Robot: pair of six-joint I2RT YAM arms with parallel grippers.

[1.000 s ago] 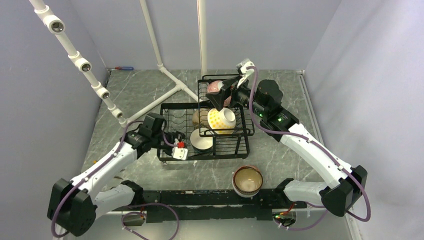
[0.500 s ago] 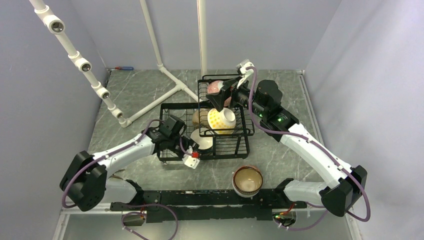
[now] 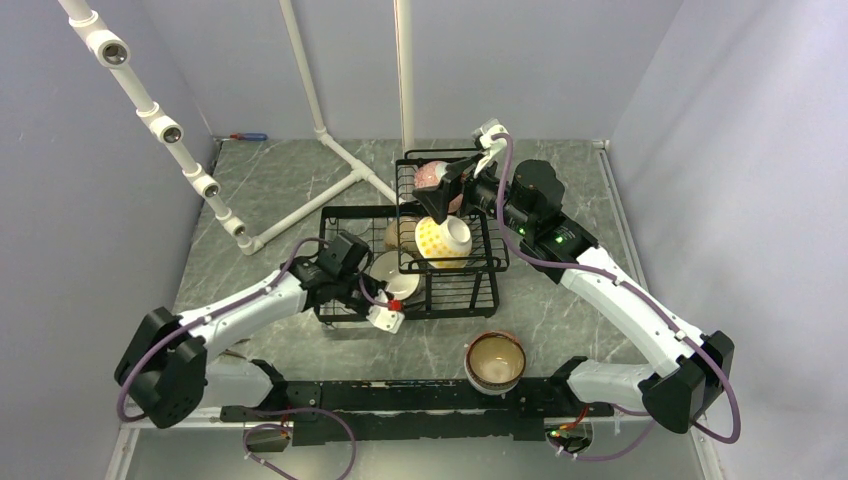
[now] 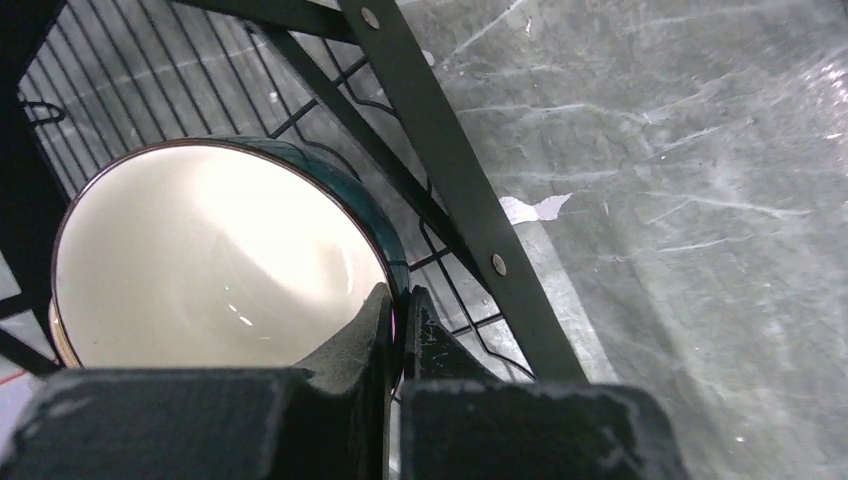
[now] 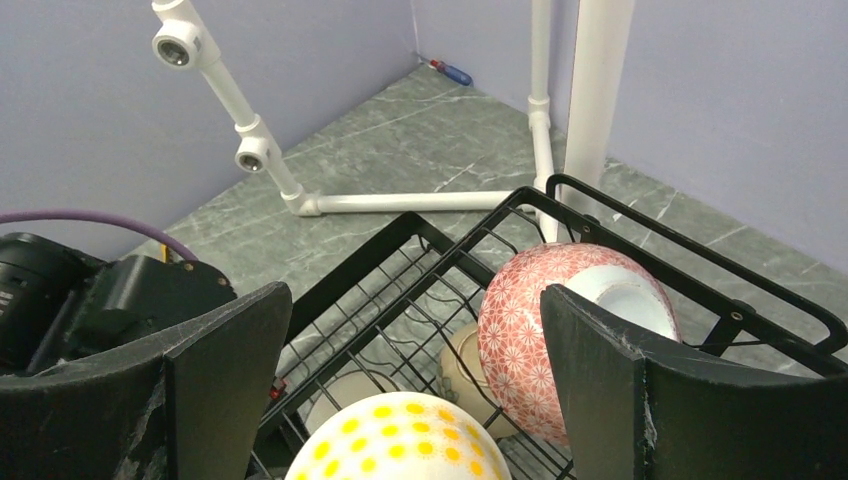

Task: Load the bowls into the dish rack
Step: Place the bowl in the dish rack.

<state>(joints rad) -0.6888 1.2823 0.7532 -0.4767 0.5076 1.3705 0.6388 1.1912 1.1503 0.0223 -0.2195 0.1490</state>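
The black wire dish rack (image 3: 340, 213) stands mid-table. In its lower tray a teal bowl with a cream inside (image 3: 393, 273) (image 4: 220, 260) sits tilted, and my left gripper (image 3: 384, 297) (image 4: 400, 300) is shut on its near rim, one finger inside and one outside. My right gripper (image 3: 446, 195) (image 5: 415, 300) hangs open above the raised basket, which holds a pink-patterned bowl (image 3: 430, 175) (image 5: 530, 320) and a yellow-dotted bowl (image 3: 443, 240) (image 5: 400, 440). A cream bowl (image 3: 398, 235) (image 5: 462, 375) lies in the lower tray behind them. A stack of brown-rimmed bowls (image 3: 495, 362) waits at the table's front.
A white pipe frame (image 3: 300, 205) runs along the table from the rack's back left corner, with a vertical pipe (image 3: 404, 70) just behind the basket. A small screwdriver (image 3: 250, 136) lies at the far left wall. The rack's front bar (image 4: 450, 170) passes right of my left fingers.
My left arm came down a little at the rack's front left, and its gripper closed on the teal bowl's rim, tipping the bowl. The right arm has stayed put.
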